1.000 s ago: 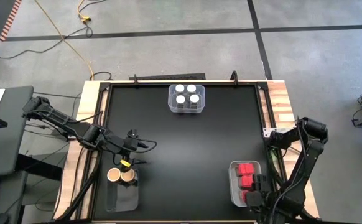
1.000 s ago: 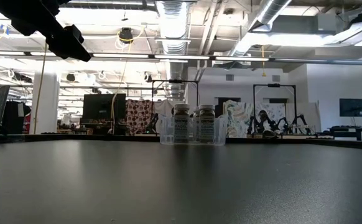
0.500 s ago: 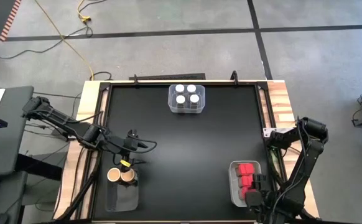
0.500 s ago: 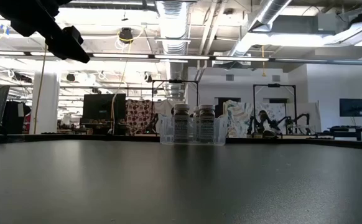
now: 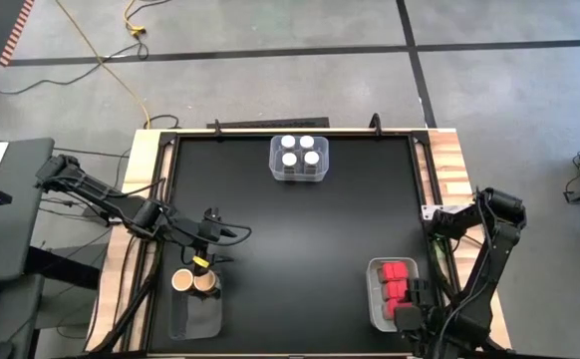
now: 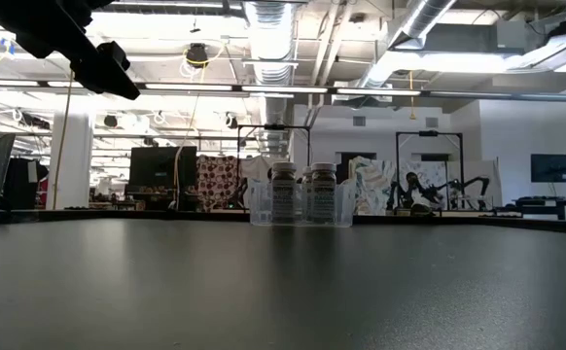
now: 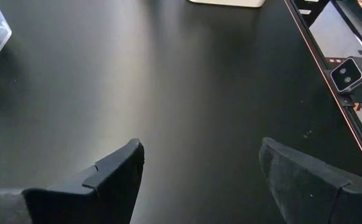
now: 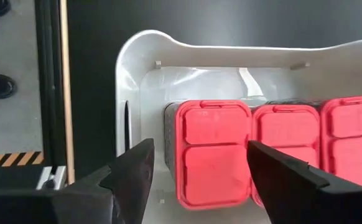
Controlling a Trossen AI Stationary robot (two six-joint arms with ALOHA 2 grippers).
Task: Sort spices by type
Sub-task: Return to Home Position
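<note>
Reading the table from above as a clock dial, I find the spices grouped by type, one bin per type. The four white-lidded jars [image 5: 290,159] stand in a square inside a clear bin [image 5: 299,180] at 12 o'clock. The two tan-lidded jars [image 5: 181,281] stand side by side at the far end of a second clear bin [image 5: 195,317] at about 7 o'clock. The red boxes [image 8: 213,152] lie in a row in the white bin [image 8: 131,74] near 5 o'clock. I count three of them; a fourth, if it is there, is hidden under the arm.

The bins sit well apart, which I take to be deliberate (no type can stray into a neighbour's bin). Every container I can see is in a bin, so I judge the sorting done and only the retreat to rest left.

The right gripper [image 8: 201,149] hangs over the near end of the white bin, above the red boxes, with its fingers spread and nothing between them. The left gripper [image 7: 199,149] is at about 8 o'clock, just past the tan-lidded jars toward the table's middle, also released and empty over bare black tabletop.
</note>
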